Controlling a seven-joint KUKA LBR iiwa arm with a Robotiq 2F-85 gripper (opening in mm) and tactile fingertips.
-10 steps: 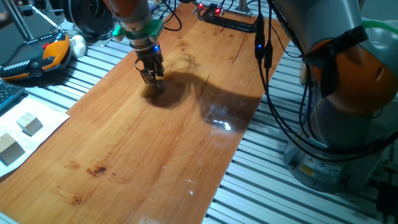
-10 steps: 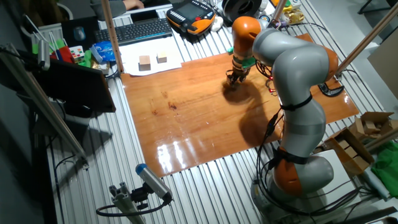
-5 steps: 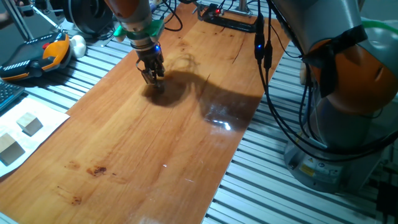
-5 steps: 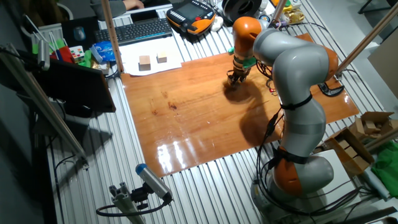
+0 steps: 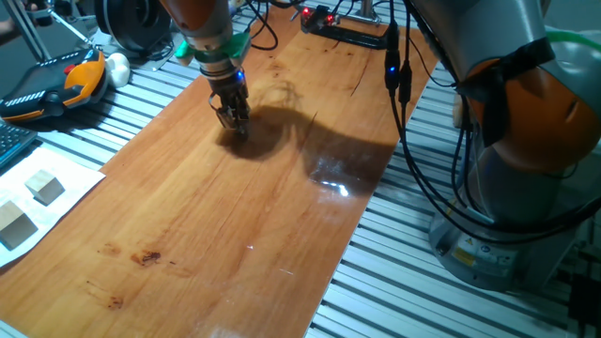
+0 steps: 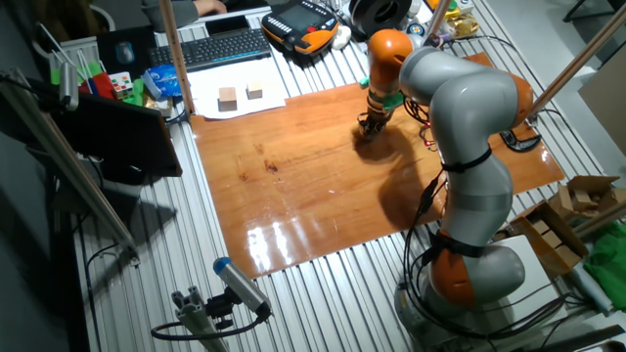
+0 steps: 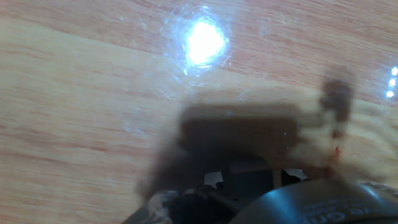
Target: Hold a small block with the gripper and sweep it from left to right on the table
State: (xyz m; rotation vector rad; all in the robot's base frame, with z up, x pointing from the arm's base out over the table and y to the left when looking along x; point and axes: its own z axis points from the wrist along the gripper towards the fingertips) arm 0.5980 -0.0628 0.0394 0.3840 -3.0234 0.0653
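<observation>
My gripper (image 5: 233, 120) stands low on the table (image 5: 235, 216), near its far left edge, fingers pointing down onto the wood. The other fixed view has the gripper (image 6: 369, 125) at the far side of the table (image 6: 293, 186), under the orange and grey arm. The fingers look about half open. In the blurred hand view a brownish shape, the gripper's shadow (image 7: 239, 134), sits just ahead of the gripper (image 7: 239, 177) against the table (image 7: 74, 93). The fixed views are too coarse to show the block clearly.
Two larger pale cubes (image 5: 44, 187) (image 5: 14, 223) lie on white paper left of the board. An orange and black pendant (image 5: 56, 84) rests on the ribbed bench. A black device (image 5: 347, 33) and hanging cables (image 5: 404, 75) are at the far end. The arm's base (image 5: 526, 141) stands right.
The gripper has slid slightly rightward along the board, staying low on the wood. Nothing else has moved.
</observation>
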